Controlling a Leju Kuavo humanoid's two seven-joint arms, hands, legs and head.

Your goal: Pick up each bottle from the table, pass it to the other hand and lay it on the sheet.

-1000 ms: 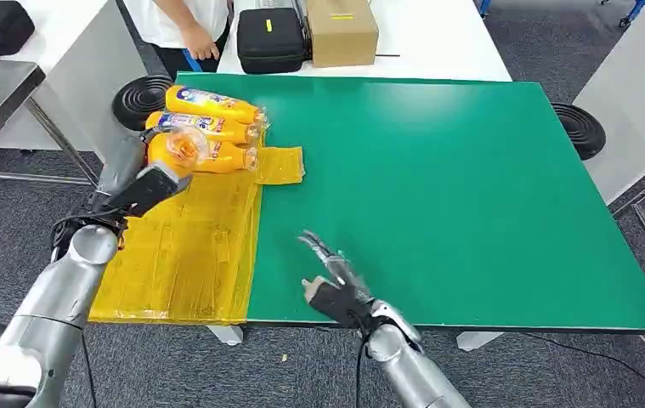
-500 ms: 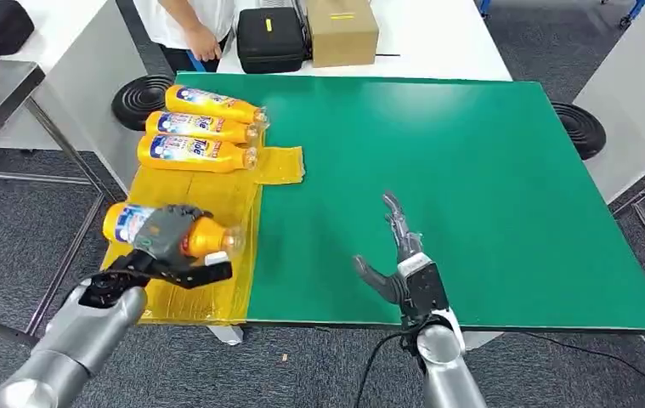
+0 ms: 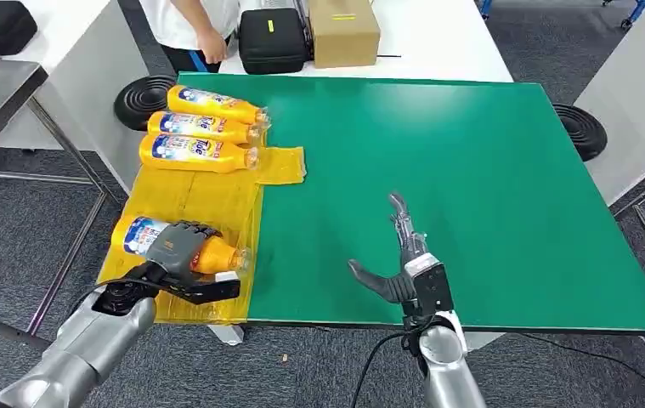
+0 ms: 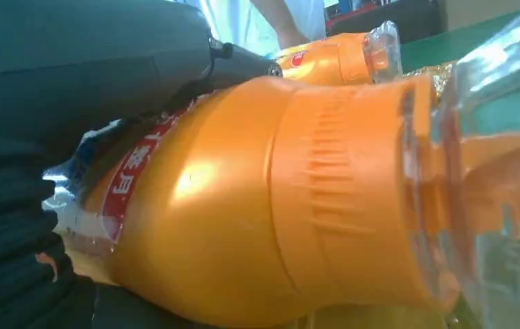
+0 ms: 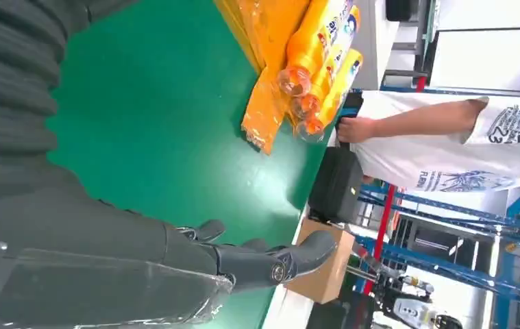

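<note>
My left hand (image 3: 181, 253) grips an orange bottle (image 3: 210, 254) with a blue and white label, lying on its side low over the near part of the yellow sheet (image 3: 184, 202). In the left wrist view the same orange bottle (image 4: 270, 205) is seen close up, its clear cap pointing away from the hand (image 4: 31, 171). Three more orange bottles (image 3: 201, 128) lie side by side at the sheet's far end. My right hand (image 3: 405, 259) is open above the green table (image 3: 472, 170) near its front edge, fingers spread and holding nothing.
A person (image 3: 191, 25) stands at the far left corner of the table. A black case (image 3: 272, 38) and a cardboard box (image 3: 342, 30) sit on the white table behind. Round black discs (image 3: 142, 100) flank the table.
My left hand has carried the bottle from beside the far bottles down to the sheet's near end. My right hand has shifted to the right and stayed open.
</note>
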